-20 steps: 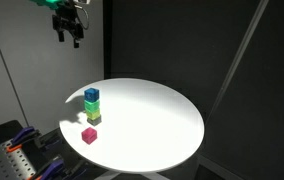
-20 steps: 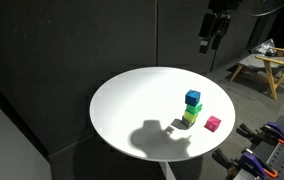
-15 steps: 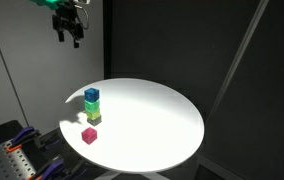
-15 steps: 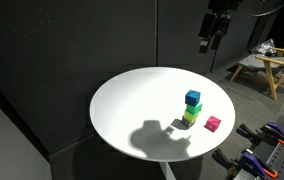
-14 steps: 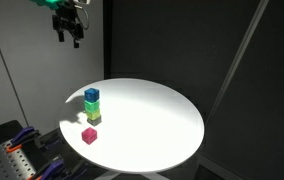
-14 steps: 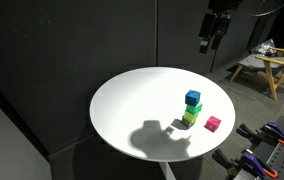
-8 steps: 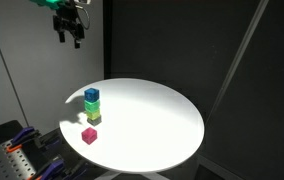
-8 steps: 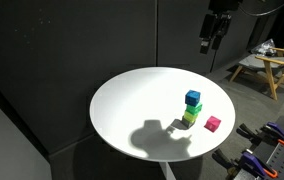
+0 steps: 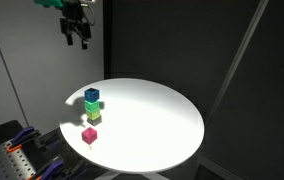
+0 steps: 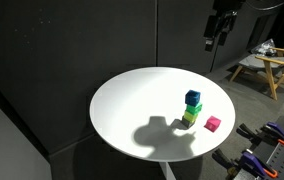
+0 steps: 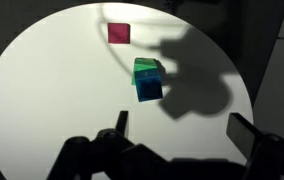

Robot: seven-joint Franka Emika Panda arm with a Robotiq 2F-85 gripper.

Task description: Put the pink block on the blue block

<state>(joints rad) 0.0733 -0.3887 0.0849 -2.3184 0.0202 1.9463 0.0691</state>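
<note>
A small magenta-pink block [image 9: 90, 135] [image 10: 213, 124] lies alone on the round white table [image 9: 152, 125] [image 10: 132, 110], beside a short stack of cubes. The blue block [image 9: 92, 96] [image 10: 193, 98] tops that stack, above a green and a yellow-green cube. In the wrist view the pink block [image 11: 119, 33] lies apart from the blue block [image 11: 149, 88]. My gripper [image 9: 77, 35] [image 10: 215, 35] [image 11: 182, 128] hangs high above the table, open and empty, far from both blocks.
The table is round with a dark surround. Clamps and tools [image 9: 22, 160] [image 10: 262, 150] lie beside the table's edge. A wooden armchair [image 10: 262, 70] stands behind. The arm's shadow [image 10: 162, 135] falls on the tabletop.
The gripper has shifted slightly sideways high above the table, and its shadow has moved with it. The blocks have not moved.
</note>
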